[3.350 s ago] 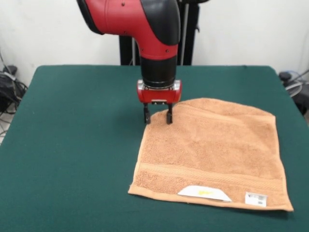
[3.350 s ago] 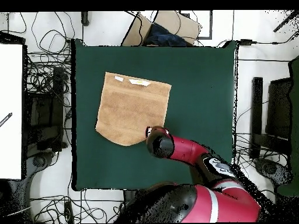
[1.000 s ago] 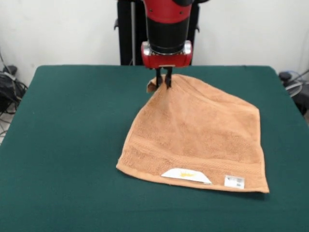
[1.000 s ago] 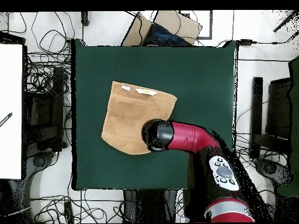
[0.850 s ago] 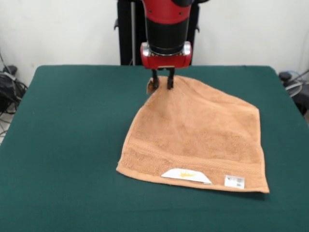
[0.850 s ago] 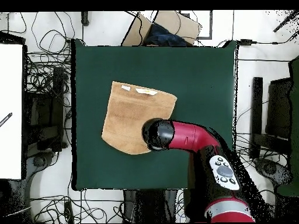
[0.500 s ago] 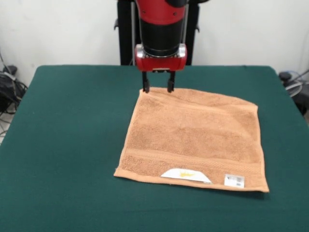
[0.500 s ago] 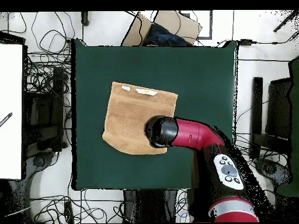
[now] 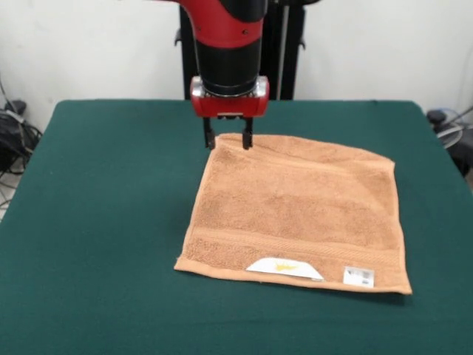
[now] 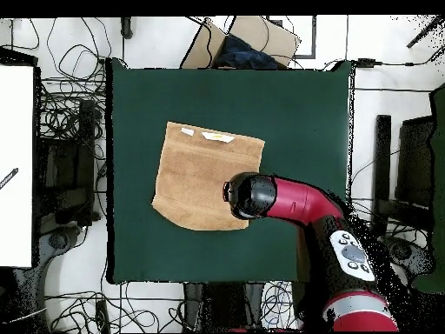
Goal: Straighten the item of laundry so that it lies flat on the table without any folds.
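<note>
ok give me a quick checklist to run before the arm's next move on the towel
1. Gripper placement: at the towel's far corner in the front view. Ok.
2. Grip state: fingers stand apart at the corner; whether they pinch cloth, cannot tell.
3. Towel flatness: spread out and roughly square, no fold-overs visible; the far edge is slightly wavy. Mostly ok.
4. Tags: two white tags lie face up along the near edge, not tucked under. Ok.
5. Room on the table: green cloth shows on every side of the towel. Ok.
6. Corner by the arm in the overhead view: still in sight, just below the gripper head. Ok.
</note>
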`<action>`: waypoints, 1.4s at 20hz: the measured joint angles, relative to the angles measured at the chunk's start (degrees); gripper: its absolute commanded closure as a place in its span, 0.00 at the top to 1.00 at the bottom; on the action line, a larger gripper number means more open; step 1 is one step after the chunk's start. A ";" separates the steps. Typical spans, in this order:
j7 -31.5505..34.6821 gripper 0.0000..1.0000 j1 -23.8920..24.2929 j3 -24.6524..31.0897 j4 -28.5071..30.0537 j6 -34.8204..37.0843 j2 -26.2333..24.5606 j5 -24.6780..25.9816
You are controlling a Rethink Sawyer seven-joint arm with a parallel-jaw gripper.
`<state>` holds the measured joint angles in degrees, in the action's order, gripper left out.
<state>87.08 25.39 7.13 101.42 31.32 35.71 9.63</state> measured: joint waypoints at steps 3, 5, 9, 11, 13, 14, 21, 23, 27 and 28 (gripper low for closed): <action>0.00 1.00 -0.30 -0.03 0.08 -0.05 0.40 0.01; 0.00 1.00 -1.00 -0.26 0.27 -0.06 1.11 0.00; 0.00 1.00 -3.37 -1.24 0.88 -0.04 3.23 0.01; 0.00 1.00 -4.94 -1.69 0.94 -0.05 4.52 0.01; 0.00 1.00 -6.76 -2.50 0.97 -0.04 5.95 0.02; 0.00 1.00 -7.26 -2.76 0.97 -0.04 6.36 0.01; 0.00 1.00 -8.53 -3.12 0.98 -0.05 7.59 -0.32; 0.00 1.00 -8.52 -3.12 1.01 -0.39 7.58 -0.34; 0.00 1.00 -8.51 -3.12 1.12 -0.89 7.62 -0.37; 0.00 1.00 -8.49 -3.12 1.16 -1.01 7.70 -0.45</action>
<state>87.08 16.90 4.01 102.59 30.30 43.41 9.18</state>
